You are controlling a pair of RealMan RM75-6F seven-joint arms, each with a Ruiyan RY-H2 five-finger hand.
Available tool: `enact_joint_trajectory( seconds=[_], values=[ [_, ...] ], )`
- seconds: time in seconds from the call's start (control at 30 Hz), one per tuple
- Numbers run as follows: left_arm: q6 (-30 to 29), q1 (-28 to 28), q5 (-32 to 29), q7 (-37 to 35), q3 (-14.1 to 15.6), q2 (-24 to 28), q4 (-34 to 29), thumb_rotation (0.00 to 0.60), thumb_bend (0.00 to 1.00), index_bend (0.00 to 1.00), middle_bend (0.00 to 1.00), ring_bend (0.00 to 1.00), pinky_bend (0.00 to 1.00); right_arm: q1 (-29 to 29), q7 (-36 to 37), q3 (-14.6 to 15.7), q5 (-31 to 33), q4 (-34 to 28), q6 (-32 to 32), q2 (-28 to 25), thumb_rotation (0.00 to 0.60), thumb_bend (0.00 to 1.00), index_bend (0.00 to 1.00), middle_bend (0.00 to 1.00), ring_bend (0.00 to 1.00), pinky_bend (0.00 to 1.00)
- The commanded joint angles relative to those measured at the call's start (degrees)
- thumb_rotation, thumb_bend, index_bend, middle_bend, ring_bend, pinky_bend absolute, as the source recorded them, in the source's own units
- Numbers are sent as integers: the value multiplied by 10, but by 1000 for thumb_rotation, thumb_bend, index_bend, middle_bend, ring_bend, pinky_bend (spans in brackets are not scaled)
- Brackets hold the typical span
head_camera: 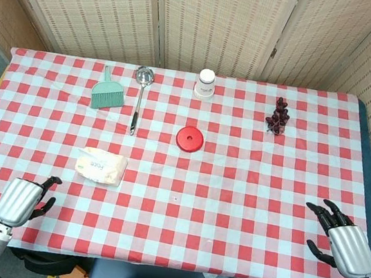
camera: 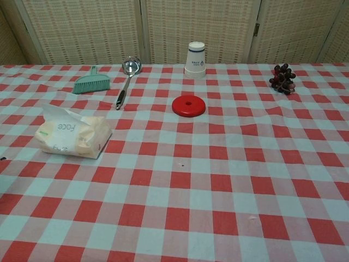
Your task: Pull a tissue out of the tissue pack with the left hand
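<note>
Tissue pack (head_camera: 101,166): lying flat on the left half of the checked cloth, toward the near edge; pale yellow soft wrapper, printed word "Face" on top; a white tissue tuft standing up at its left end, plain in the chest view (camera: 72,135); touched by neither hand.

Left hand (head_camera: 25,199): held above the near left edge of the table, below and left of the pack, apart from it; silver back facing up, dark fingers loosely bent and separated, holding nothing; seen only in the head view.

Right hand (head_camera: 340,239): at the near right edge, well apart from the pack; dark fingers fanned out and pointing up the table, nothing between them; seen only in the head view.

Red disc (head_camera: 189,139): round, flat, with a small centre hole; near the middle of the table, up and right of the pack.

Ladle (head_camera: 139,96): metal bowl toward the far side, dark handle pointing to the near side; above the pack.

Hand brush (head_camera: 107,92): teal, bristles toward the near side; just left of the ladle.

Paper cup (head_camera: 206,84): white, upside down, blue print on the side; far side, beyond the disc.

Grapes (head_camera: 277,116): dark bunch on the far right.

Tablecloth (head_camera: 247,190): red and white check, covering the table.

Screen (head_camera: 211,17): woven folding panels behind the table.
</note>
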State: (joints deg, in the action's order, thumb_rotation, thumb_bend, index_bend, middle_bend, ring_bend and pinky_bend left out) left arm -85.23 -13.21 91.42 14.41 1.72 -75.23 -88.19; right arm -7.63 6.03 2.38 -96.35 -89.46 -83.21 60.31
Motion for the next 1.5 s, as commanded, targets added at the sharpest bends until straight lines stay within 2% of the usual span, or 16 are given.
enact_joint_trajectory(
  seconds=[0.03, 0.2, 0.37, 0.5, 0.73, 0.83, 1.03, 1.2, 1.33, 1.43, 1.5],
  values=[
    [-4, 3, 4, 12, -3, -4, 3, 600, 378, 372, 867, 849, 996, 1, 1, 0, 1, -1, -1, -1, 600, 197, 162, 238, 80, 324],
    [4, 3, 3, 16, -4, -7, 6, 600, 379, 361, 870, 849, 996, 3, 10, 3, -9, -1, -11, -3, 600, 196, 162, 238, 80, 324],
    [16, -18, -3, 25, -33, -35, 38, 600, 383, 332, 881, 850, 996, 3, 18, 0, -6, 3, -12, -2, 600, 197, 162, 238, 80, 324],
    [59, -54, -15, 33, -58, -60, 58, 600, 382, 290, 883, 849, 997, 1, 16, 3, -7, 1, -4, -5, 600, 197, 163, 238, 80, 324],
    [173, -132, -51, 20, -88, -103, 117, 600, 385, 285, 884, 849, 993, 0, 20, 4, -9, 3, -5, -5, 600, 197, 162, 238, 80, 324],
    [202, -156, -69, 16, -102, -124, 148, 600, 385, 285, 884, 849, 991, -2, 17, 4, -8, 2, 1, -5, 600, 197, 163, 238, 80, 324],
    [224, -187, -94, 9, -120, -163, 202, 600, 388, 273, 884, 849, 991, -3, 13, 6, -9, 1, 3, -6, 600, 197, 163, 238, 80, 324],
    [226, -198, -101, 8, -123, -179, 227, 600, 388, 274, 884, 850, 992, -3, 15, 5, -8, 1, 3, -6, 600, 196, 162, 238, 80, 324],
    [226, -200, -107, 11, -122, -184, 234, 600, 403, 362, 885, 849, 992, -2, 16, 5, -9, 1, 2, -6, 600, 196, 162, 238, 80, 324],
    [226, -200, -116, 15, -123, -189, 239, 600, 485, 558, 893, 849, 992, -2, 16, 6, -10, 2, 1, -6, 600, 196, 163, 238, 80, 324],
    [220, -196, -130, 19, -128, -193, 239, 600, 523, 611, 908, 849, 991, -3, 13, 6, -9, 2, 5, -6, 600, 196, 163, 238, 80, 324]
  ],
)
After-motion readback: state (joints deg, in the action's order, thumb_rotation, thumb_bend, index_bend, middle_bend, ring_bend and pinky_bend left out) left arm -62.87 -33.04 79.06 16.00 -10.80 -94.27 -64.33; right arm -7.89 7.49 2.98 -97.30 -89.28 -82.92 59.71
